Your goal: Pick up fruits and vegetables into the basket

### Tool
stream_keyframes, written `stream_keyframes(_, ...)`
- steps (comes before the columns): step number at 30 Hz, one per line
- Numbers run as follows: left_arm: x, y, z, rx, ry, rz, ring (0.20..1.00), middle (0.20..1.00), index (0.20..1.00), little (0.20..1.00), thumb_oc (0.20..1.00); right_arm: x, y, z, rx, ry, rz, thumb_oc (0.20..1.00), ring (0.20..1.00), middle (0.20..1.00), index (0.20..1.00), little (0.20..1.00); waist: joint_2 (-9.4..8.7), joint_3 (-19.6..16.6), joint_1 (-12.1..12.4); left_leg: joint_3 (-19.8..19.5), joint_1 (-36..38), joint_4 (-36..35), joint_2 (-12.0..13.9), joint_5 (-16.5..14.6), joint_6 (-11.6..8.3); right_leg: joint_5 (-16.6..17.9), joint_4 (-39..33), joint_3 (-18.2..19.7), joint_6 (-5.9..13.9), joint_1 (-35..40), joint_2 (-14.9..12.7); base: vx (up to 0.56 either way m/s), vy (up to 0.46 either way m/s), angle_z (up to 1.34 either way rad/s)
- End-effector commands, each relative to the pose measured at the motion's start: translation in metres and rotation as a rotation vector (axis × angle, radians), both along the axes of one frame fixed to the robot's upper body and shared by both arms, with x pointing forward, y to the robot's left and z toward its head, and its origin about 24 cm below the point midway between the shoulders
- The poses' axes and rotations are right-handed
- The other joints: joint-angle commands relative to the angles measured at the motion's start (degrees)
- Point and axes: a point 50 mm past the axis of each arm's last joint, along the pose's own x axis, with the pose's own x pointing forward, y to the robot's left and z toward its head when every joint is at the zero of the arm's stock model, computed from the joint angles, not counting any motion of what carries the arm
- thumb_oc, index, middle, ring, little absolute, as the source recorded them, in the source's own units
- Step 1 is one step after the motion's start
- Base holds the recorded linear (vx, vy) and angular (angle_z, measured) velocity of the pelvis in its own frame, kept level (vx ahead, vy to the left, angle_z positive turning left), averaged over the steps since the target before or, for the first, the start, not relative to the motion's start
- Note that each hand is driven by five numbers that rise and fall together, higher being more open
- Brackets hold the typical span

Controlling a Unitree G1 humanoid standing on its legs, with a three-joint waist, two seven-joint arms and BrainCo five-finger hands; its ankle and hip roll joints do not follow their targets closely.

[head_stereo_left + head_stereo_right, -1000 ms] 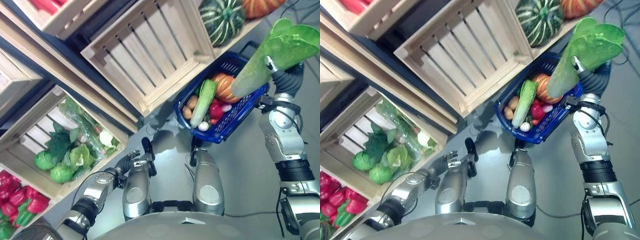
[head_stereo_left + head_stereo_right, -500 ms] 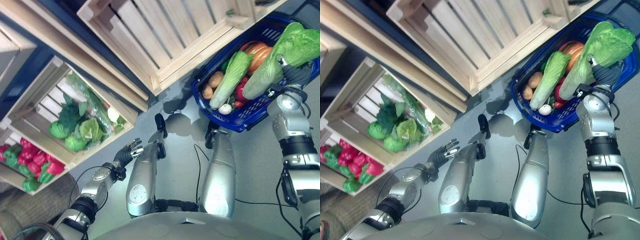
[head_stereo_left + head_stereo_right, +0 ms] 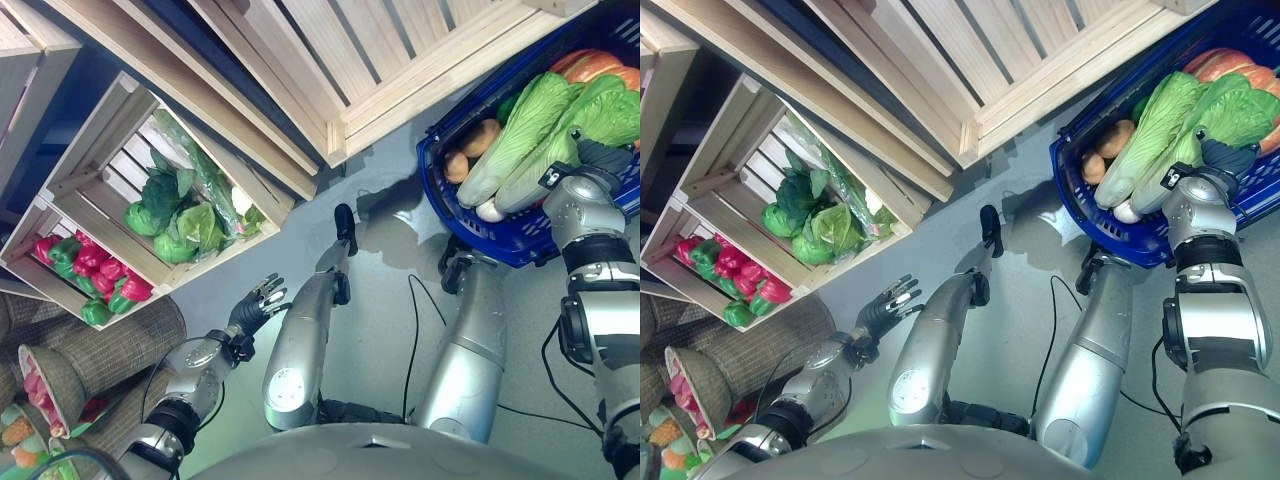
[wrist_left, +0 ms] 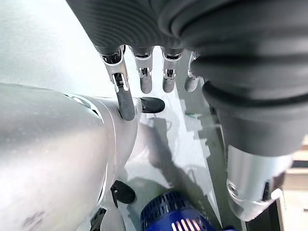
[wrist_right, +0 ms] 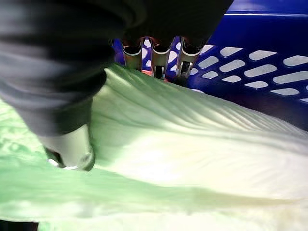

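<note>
- Right hand (image 3: 1225,160): clamped round cabbage (image 3: 1200,125), low inside blue basket (image 3: 1110,235).
- Left hand (image 3: 258,302): empty, fingers relaxed.
- Risk: low; cabbage lying beside second cabbage (image 3: 1145,135); unlikely to slide overboard once released.

Blue plastic basket (image 3: 520,235) sits on the grey floor below the wooden crates, slotted walls. Inside: two long pale-green napa cabbages lying side by side, tilted, white stems toward the near rim. One cabbage (image 3: 515,135) lies free; the other cabbage (image 3: 590,125) is gripped in the right hand (image 3: 600,158), fingers and thumb curled round it. Also in there: orange pumpkin (image 3: 592,66) at the far side, two brown potatoes (image 3: 470,148), a small white bulb (image 3: 489,210) near the front wall.
</note>
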Motion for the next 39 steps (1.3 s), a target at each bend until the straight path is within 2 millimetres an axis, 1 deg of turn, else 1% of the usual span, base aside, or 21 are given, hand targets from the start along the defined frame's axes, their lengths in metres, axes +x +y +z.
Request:
stream_keyframes(1,-0.044,-0.018,-0.028,-0.043,0.173,-0.045,1.0,1.0,1.0,1.0,1.0,-0.027,-0.045,0.014,-0.033,0.05,-0.12,0.2,0.2,0.2,0.2,0.2,8.54,2.3,-1.0,-0.6,-5.4,13.4,-0.7,-12.7,2.47,-0.7,-2.4,0.2,2.21,0.9,3.1,-0.03,-0.07,0.06)
stream_keyframes(4,-0.042,-0.017,-0.027,-0.034,0.174,-0.044,1.0,1.0,1.0,1.0,1.0,-0.032,-0.051,0.01,-0.041,0.1,-0.147,0.2,0.2,0.2,0.2,0.2,8.51,2.3,-0.9,-0.9,-6.7,14.5,-0.7,-13.2,2.8,-0.7,-1.9,0.5,2.16,-0.3,3.3,-0.01,-0.032,0.04)
stream_keyframes(5,-0.04,-0.015,-0.026,-0.03,0.167,-0.043,1.0,1.0,1.0,1.0,1.0,-0.036,-0.052,0.004,-0.027,0.139,-0.168,0.2,0.2,0.2,0.2,0.2,8.26,2.3,-1.0,-1.2,-7.7,15.6,-0.5,-13.7,3.03,-0.7,-1.3,0.8,2.06,-1.2,3.4,-0.01,-0.035,0.02)
stream_keyframes(6,-0.039,-0.015,-0.025,-0.027,0.168,-0.043,1.0,1.0,1.0,1.0,1.0,-0.037,-0.053,0.001,-0.014,0.147,-0.18,0.219,0.219,0.219,0.219,0.219,8.16,2.3,-1.0,-1.2,-7.9,15.9,-0.5,-13.8,3.12,-0.7,-1.2,0.9,2.01,-1.4,3.5,-0.01,-0.033,0.0)
stream_keyframes(7,-0.038,-0.015,-0.025,-0.028,0.166,-0.041,1.0,1.0,1.0,1.0,1.0,-0.039,-0.054,-0.004,0.016,0.148,-0.211,1.0,1.0,1.0,1.0,1.0,8.06,2.3,-1.0,-1.3,-8.2,16.3,-0.4,-14.0,3.25,-0.7,-1.2,1.0,1.99,-1.5,3.7,0.0,0.0,0.0)
stream_keyframes(9,-0.036,-0.015,-0.023,-0.026,0.162,-0.039,1.0,1.0,1.0,1.0,1.0,-0.043,-0.054,-0.012,0.071,0.135,-0.24,1.0,1.0,1.0,1.0,1.0,7.77,2.3,-1.0,-1.4,-8.2,16.6,-0.3,-14.3,3.44,-0.6,-1.4,1.0,2.08,-1.1,3.9,0.0,-0.017,-0.02)
stream_keyframes(13,-0.036,-0.015,-0.024,-0.022,0.171,-0.039,1.0,1.0,1.0,1.0,1.0,-0.046,-0.054,-0.021,0.039,0.138,-0.273,1.0,1.0,1.0,1.0,1.0,7.14,2.3,-1.0,-1.7,-6.8,16.4,-0.4,-14.4,3.47,-0.1,-2.6,0.7,2.36,0.9,4.1,0.0,0.012,0.0)
stream_keyframes(16,-0.038,-0.013,-0.026,-0.02,0.19,-0.036,1.0,1.0,1.0,1.0,1.0,-0.045,-0.048,-0.024,-0.028,0.109,-0.26,1.0,1.0,1.0,1.0,1.0,6.04,2.3,-1.6,-1.5,-4.1,14.9,-0.2,-14.0,3.15,1.0,-5.1,-0.1,2.79,4.3,4.4,0.0,0.084,-0.02)
stream_keyframes(20,-0.039,-0.004,-0.029,-0.017,0.209,-0.003,1.0,1.0,1.0,1.0,1.0,-0.043,-0.034,-0.037,-0.105,0.088,-0.197,1.0,1.0,1.0,1.0,1.0,3.76,2.3,-3.0,-1.3,1.0,12.2,0.2,-13.4,2.65,2.7,-9.6,-0.7,3.5,10.0,5.5,0.01,0.097,-0.05)
stream_keyframes(21,-0.039,-0.002,-0.029,-0.014,0.212,0.001,1.0,1.0,1.0,1.0,1.0,-0.043,-0.033,-0.039,-0.112,0.089,-0.19,1.0,1.0,1.0,1.0,1.0,3.51,2.3,-3.1,-1.2,1.6,11.9,0.3,-13.3,2.64,2.9,-10.0,-0.7,3.56,10.6,5.6,0.0,0.057,-0.03)
stream_keyframes(22,-0.039,0.001,-0.029,-0.007,0.215,0.011,1.0,1.0,1.0,1.0,1.0,-0.044,-0.03,-0.043,-0.12,0.075,-0.172,1.0,1.0,1.0,1.0,1.0,2.86,2.3,-3.5,-1.2,2.9,11.4,0.5,-13.3,2.62,3.2,-11.0,-0.8,3.76,12.0,5.7,0.0,0.048,-0.03)
stream_keyframes(23,-0.037,0.007,-0.03,0.002,0.22,0.04,1.0,1.0,1.0,1.0,1.0,-0.047,-0.021,-0.056,-0.134,0.056,-0.13,1.0,1.0,1.0,1.0,1.0,1.3,2.3,-4.2,-1.1,5.3,10.7,0.8,-13.4,2.65,3.8,-12.5,-1.1,4.03,14.7,6.0,0.01,0.049,-0.03)
stream_keyframes(24,-0.037,0.012,-0.031,0.012,0.228,0.055,1.0,1.0,1.0,1.0,1.0,-0.048,-0.015,-0.061,-0.141,0.041,-0.105,1.0,1.0,1.0,1.0,1.0,0.45,2.3,-4.6,-1.1,6.7,10.4,1.0,-13.5,2.68,4.1,-13.3,-1.2,4.19,16.3,6.2,0.01,0.034,-0.05)
stream_keyframes(27,-0.038,0.025,-0.033,0.043,0.245,0.115,1.0,1.0,1.0,1.0,1.0,-0.052,0.012,-0.074,-0.203,-0.031,-0.013,1.0,1.0,1.0,1.0,1.0,-2.92,2.3,-6.1,-0.7,11.2,9.5,2.0,-14.0,2.66,5.4,-16.1,-1.7,4.76,21.5,6.5,0.02,0.026,-0.1)
stream_keyframes(29,-0.038,0.034,-0.035,0.069,0.257,0.16,1.0,1.0,1.0,1.0,1.0,-0.058,0.032,-0.09,-0.187,-0.061,0.039,1.0,1.0,1.0,1.0,1.0,-5.25,2.3,-7.0,-0.6,14.3,8.7,2.6,-14.3,2.64,6.4,-18.3,-1.7,5.33,25.3,6.9,0.04,0.01,-0.08)
stream_keyframes(30,-0.038,0.037,-0.036,0.076,0.265,0.184,1.0,1.0,1.0,1.0,1.0,-0.063,0.038,-0.098,-0.181,-0.062,0.056,1.0,1.0,1.0,1.0,1.0,-6.3,2.3,-7.2,-0.5,15.9,8.1,2.7,-14.3,2.71,7.0,-19.8,-1.6,5.58,27.2,7.1,-0.03,-0.01,-0.09)
stream_keyframes(31,-0.038,0.041,-0.036,0.085,0.27,0.207,1.0,1.0,1.0,1.0,1.0,-0.068,0.043,-0.106,-0.178,-0.059,0.073,1.0,1.0,1.0,1.0,1.0,-7.35,2.3,-7.4,-0.1,16.6,7.2,3.0,-12.9,3.23,9.1,-21.7,-2.3,5.22,28.6,7.2,-0.02,-0.017,-0.13)
stream_keyframes(34,-0.043,0.048,-0.041,0.101,0.293,0.247,1.0,1.0,1.0,1.0,1.0,-0.079,0.062,-0.131,-0.216,0.019,0.147,1.0,1.0,1.0,1.0,1.0,-9.82,2.3,-7.7,-0.2,22.2,5.9,3.3,-13.2,3.19,10.1,-25.5,-2.6,5.73,35.6,7.3,0.05,0.018,-0.16)
stream_keyframes(35,-0.048,0.048,-0.044,0.108,0.306,0.249,1.0,1.0,1.0,1.0,1.0,-0.084,0.069,-0.142,-0.228,0.067,0.178,1.0,1.0,1.0,1.0,1.0,-10.48,1.4,-7.7,-0.3,23.9,5.4,3.4,-13.3,3.1,10.4,-26.8,-2.7,5.92,37.8,7.3,0.12,0.04,-0.13)
stream_keyframes(37,-0.055,0.048,-0.049,0.125,0.324,0.24,1.0,1.0,1.0,1.0,1.0,-0.092,0.075,-0.157,-0.22,0.138,0.233,1.0,1.0,1.0,1.0,1.0,-11.31,-0.5,-7.7,-0.4,26.0,4.4,3.5,-13.5,2.93,10.6,-28.9,-2.8,6.22,40.7,7.5,0.12,0.053,-0.09)
stream_keyframes(39,-0.067,0.046,-0.056,0.165,0.367,0.223,1.0,1.0,1.0,1.0,1.0,-0.105,0.085,-0.182,-0.198,0.264,0.329,1.0,1.0,1.0,1.0,1.0,-12.49,-3.8,-7.6,-0.2,29.6,2.2,3.4,-13.6,2.87,11.3,-32.4,-3.2,7.09,45.4,7.4,0.16,0.064,-0.05)
